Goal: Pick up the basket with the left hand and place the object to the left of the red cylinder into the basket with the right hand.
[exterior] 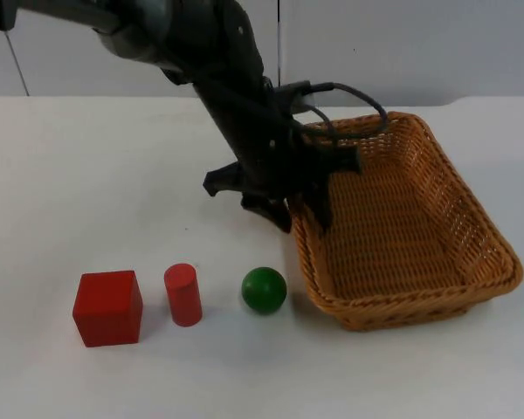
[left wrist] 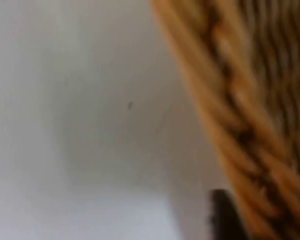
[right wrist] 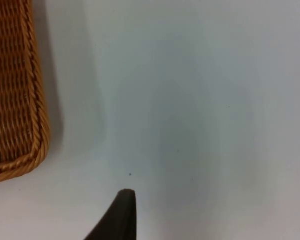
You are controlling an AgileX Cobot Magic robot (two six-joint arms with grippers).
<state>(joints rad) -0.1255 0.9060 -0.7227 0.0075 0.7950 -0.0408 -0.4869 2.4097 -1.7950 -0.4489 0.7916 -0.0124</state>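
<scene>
A woven wicker basket (exterior: pixel 493 236) rests on the table at the right. My left gripper (exterior: pixel 301 209) is down at the basket's left rim (left wrist: pixel 230 115), astride it, with the rim close against its black tip. A red cylinder (exterior: pixel 183 294) stands near the front edge. To its left lies a red cube (exterior: pixel 108 307), and to its right a green ball (exterior: pixel 264 290). My right gripper (right wrist: pixel 122 220) hangs over bare white table beside a corner of the basket (right wrist: pixel 15 90), holding nothing that I can see.
The white table (exterior: pixel 87 175) runs back to the grey partition wall (exterior: pixel 419 44). The left arm (exterior: pixel 218 61) crosses from the upper left down to the basket. The green ball lies close to the basket's front left corner.
</scene>
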